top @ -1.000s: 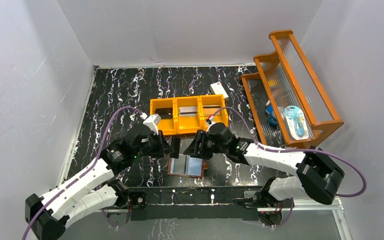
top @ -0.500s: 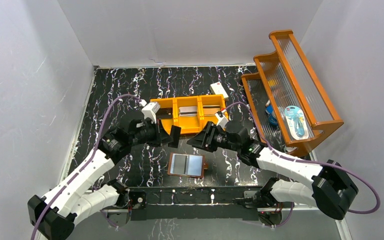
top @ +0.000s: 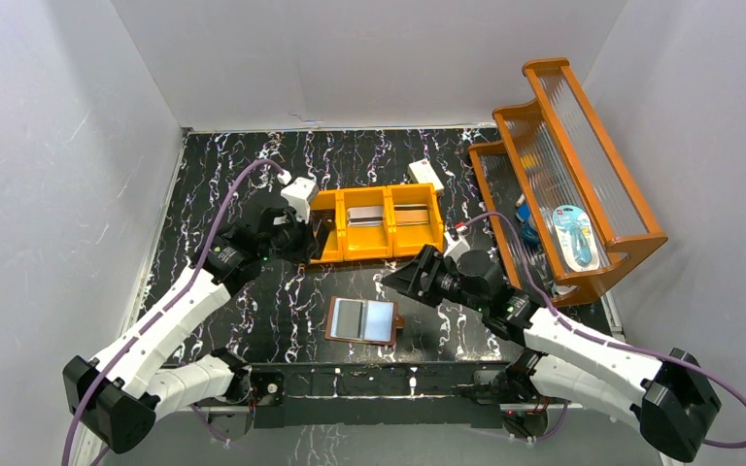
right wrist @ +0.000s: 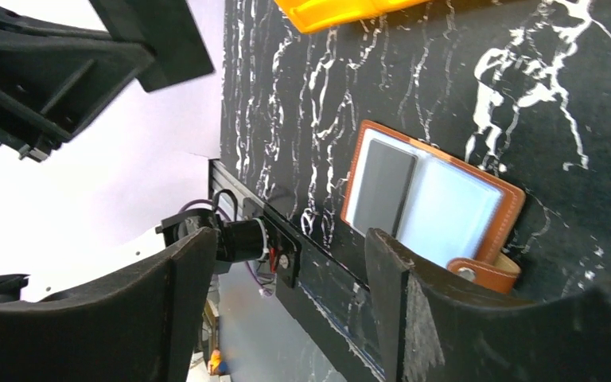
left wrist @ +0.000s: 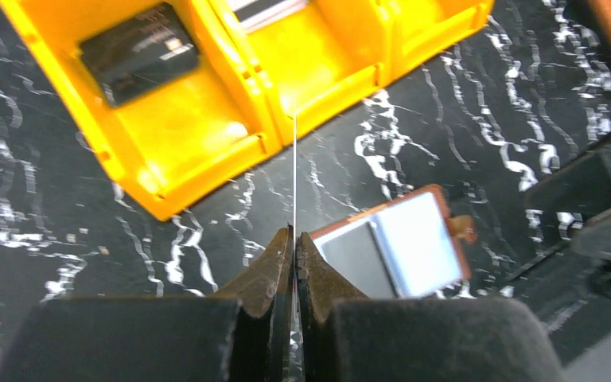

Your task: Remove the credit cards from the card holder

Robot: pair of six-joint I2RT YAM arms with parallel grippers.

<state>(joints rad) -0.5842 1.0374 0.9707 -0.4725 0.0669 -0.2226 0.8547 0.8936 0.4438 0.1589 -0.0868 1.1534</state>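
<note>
The card holder point(top: 362, 320) lies open near the front edge, its pale inner faces up. A dark grey credit card point(right wrist: 382, 187) sits in its left pocket. My left gripper point(left wrist: 294, 235) is shut on a thin credit card point(left wrist: 294, 175), seen edge-on, and holds it above the near wall of the orange tray point(left wrist: 199, 135). A black card point(left wrist: 139, 52) lies in the tray's left compartment. My right gripper point(right wrist: 286, 247) is open and empty, raised just right of the card holder point(right wrist: 433, 195). In the top view the left gripper point(top: 306, 238) is at the tray's left end and the right gripper point(top: 413, 277) is in front of the tray.
The orange tray point(top: 330, 254) holds grey cards in its middle point(top: 366, 216) compartment and a tan-brown card with a dark stripe in its right point(top: 410, 216) one. A cream-white box point(top: 425, 175) lies behind it. An orange stepped rack point(top: 563, 165) with blue items stands at the right. Grey walls enclose the table.
My left gripper has carried the card from above the card holder back and left to the tray's left end. My right gripper has drawn back to the right, away from the card holder.
</note>
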